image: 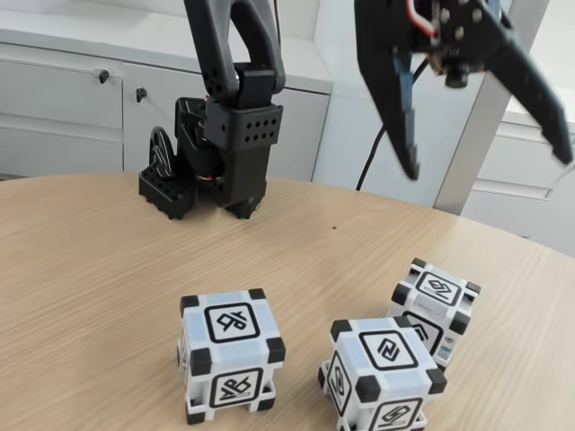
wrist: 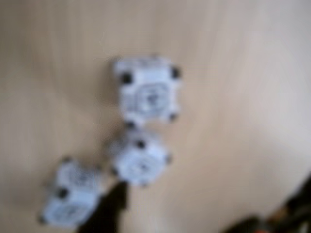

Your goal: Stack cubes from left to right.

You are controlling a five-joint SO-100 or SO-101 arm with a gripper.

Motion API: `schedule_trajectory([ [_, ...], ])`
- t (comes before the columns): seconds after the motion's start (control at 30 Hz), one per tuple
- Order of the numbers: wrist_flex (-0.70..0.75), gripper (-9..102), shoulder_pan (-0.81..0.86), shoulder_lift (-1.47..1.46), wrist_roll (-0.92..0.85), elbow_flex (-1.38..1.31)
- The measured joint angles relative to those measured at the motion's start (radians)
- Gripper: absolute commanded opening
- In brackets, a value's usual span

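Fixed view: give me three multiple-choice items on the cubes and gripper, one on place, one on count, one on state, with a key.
1. Where do the cubes sit?
A. on the wooden table
B. in a drawer
C. on the arm's base

2. How many cubes are there?
A. one
B. two
C. three

3. How is the gripper?
A. shut on a cube
B. open, in the air
C. resting on the table

Key: A, all rest on the table; C, left cube, middle cube, right cube; B, the gripper hangs above them with fingers spread, holding nothing.
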Motion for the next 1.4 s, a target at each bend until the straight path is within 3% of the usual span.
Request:
schedule_trajectory([
  [0.5,-0.011,39,-0.008,-0.515,-0.101,-0.048],
  [0.97,-0.135,37,-0.011,-0.597,-0.124,-0.049],
  [1.4,-0.149,24,-0.012,-0.707,-0.098,-0.064],
])
